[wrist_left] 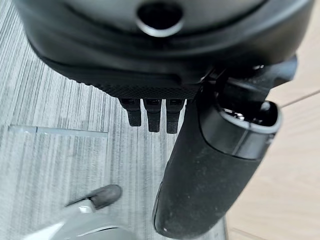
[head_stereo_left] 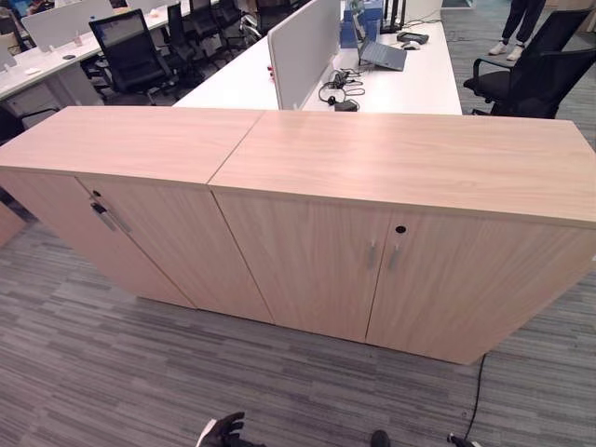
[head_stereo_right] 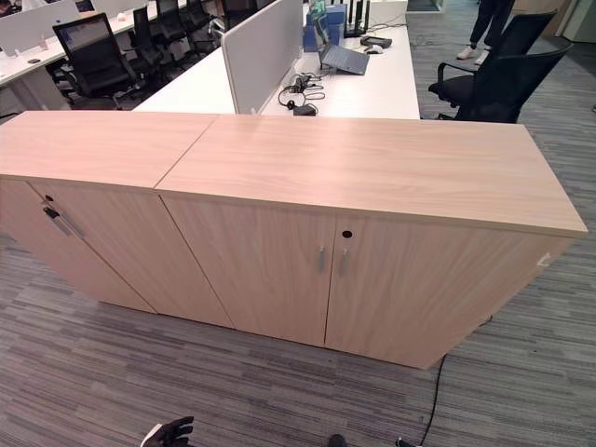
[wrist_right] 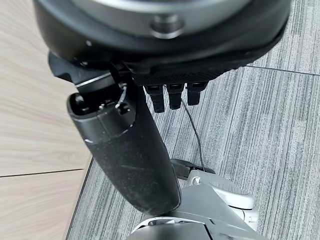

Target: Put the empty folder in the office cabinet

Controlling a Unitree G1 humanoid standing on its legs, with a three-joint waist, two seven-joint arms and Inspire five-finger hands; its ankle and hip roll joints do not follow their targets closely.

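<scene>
Standing low at the near edge of the grey carpet [head_stereo_left: 140, 372], the left hand [head_stereo_left: 222, 430] hung well short of the cabinets. In its own wrist view the fingers [wrist_left: 153, 115] pointed straight down over the carpet and the thumb [wrist_left: 205, 170] stood apart from them, with nothing between them.

Beyond it ran two pale wood units set side by side and touching. The left cabinet [head_stereo_left: 130, 140] had both doors closed, and its slim metal handles [head_stereo_left: 104, 217] met at the middle seam. The office cabinet [head_stereo_left: 410, 163] on the right was closed too, with a pair of short handles [head_stereo_left: 382, 256] on either side of the door gap and a small dark keyhole [head_stereo_left: 400, 228] just above them. Both wooden tops were bare.

Behind the cabinets a long white desk [head_stereo_left: 419, 84] stretched away, split by a grey divider panel [head_stereo_left: 303, 47]. A headset with coiled cables [head_stereo_left: 340, 93] lay near the panel's front end and a laptop [head_stereo_left: 382, 54] sat farther back. Black mesh chairs [head_stereo_left: 130, 51] lined the left aisle, another black chair [head_stereo_left: 535, 74] stood right of the desk, and a person's legs [head_stereo_left: 517, 23] showed in the far right corner.

The right hand [wrist_right: 165, 50] hung beside a wooden cabinet side, fingers [wrist_right: 175, 97] straight, thumb spread, gripping nothing. Where the folder was, I could not tell.
</scene>
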